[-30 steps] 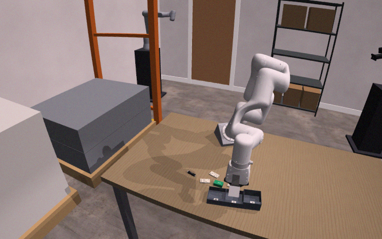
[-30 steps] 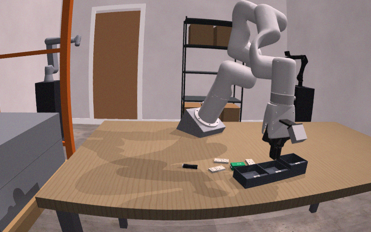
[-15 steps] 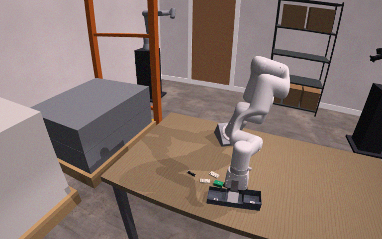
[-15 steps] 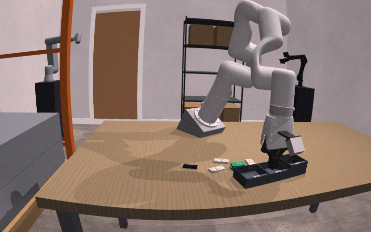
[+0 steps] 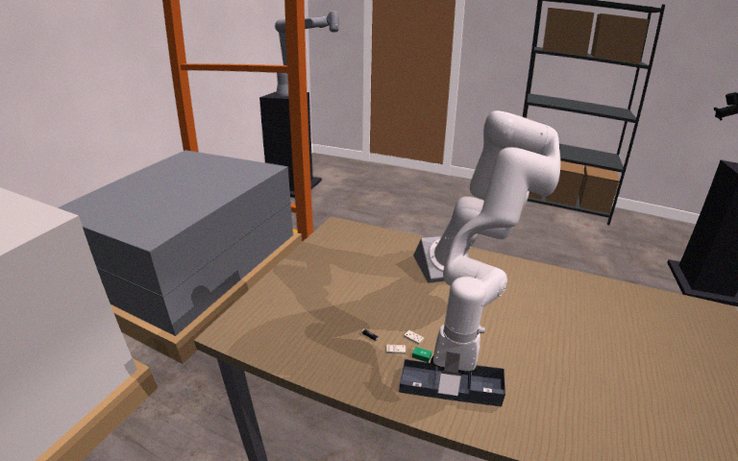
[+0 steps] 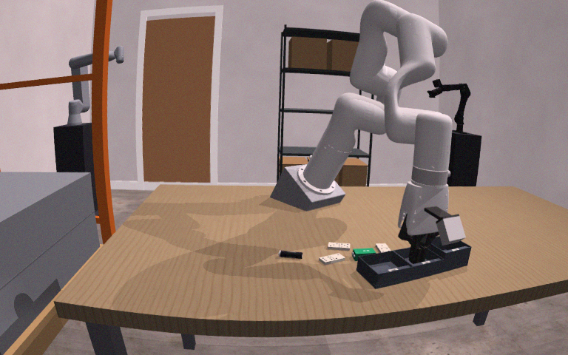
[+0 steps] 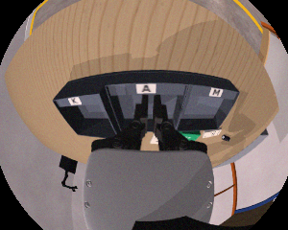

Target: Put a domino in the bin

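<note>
A dark tray (image 5: 447,399) (image 6: 410,275) (image 7: 88,126) of three bins stands near the table's front edge. The wrist view shows the labels K, A and M; the K bin (image 7: 77,113) (image 5: 490,378) (image 6: 457,257) is an end bin and looks empty. My gripper (image 5: 456,376) (image 6: 418,257) (image 7: 151,103) is slightly open, holds nothing and reaches down into the middle bin, marked A. Three white dominoes lie flat on the table beside the tray's other end: one (image 5: 413,335) (image 6: 339,245), a second (image 5: 395,348) (image 6: 331,258), and a third (image 6: 382,247) close to the tray.
A green block (image 5: 422,353) (image 6: 363,252) (image 7: 194,134) lies against the tray's M end. A small black cylinder (image 5: 369,334) (image 6: 290,254) lies further left. The arm's base (image 5: 430,256) (image 6: 307,193) stands at the back of the table.
</note>
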### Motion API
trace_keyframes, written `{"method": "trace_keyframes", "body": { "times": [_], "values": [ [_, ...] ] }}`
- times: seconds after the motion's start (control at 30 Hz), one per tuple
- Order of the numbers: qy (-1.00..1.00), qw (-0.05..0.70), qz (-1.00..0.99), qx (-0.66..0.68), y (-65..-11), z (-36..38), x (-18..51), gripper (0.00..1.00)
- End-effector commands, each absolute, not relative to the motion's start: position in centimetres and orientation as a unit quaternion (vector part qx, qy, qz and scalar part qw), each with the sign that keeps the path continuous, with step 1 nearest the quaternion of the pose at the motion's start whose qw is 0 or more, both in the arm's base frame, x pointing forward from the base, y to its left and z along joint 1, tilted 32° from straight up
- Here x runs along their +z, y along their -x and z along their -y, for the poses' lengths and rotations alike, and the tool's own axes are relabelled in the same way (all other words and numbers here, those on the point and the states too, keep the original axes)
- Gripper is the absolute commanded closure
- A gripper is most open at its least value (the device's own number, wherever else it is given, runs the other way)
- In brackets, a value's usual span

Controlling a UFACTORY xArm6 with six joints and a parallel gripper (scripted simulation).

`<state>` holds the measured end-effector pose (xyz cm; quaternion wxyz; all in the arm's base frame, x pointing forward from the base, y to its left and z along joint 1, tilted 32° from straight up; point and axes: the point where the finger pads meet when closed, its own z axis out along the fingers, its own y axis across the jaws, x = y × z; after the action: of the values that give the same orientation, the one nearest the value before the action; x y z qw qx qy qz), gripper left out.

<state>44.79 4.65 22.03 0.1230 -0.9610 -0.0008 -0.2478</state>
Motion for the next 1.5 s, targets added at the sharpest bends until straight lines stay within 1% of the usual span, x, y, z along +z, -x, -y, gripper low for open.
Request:
{"method": "trace_keyframes", "body": {
  "times": [0.0,1.17,1.47],
  "values": [
    [0.961,0.123,0.001,-0.249,-44.9,-4.6,22.2,0.93],
    [0.961,0.123,0.001,-0.249,-44.9,-4.6,22.2,0.93],
    [0.961,0.123,0.001,-0.249,-44.3,-4.4,23.2,0.93]
  ]
}}
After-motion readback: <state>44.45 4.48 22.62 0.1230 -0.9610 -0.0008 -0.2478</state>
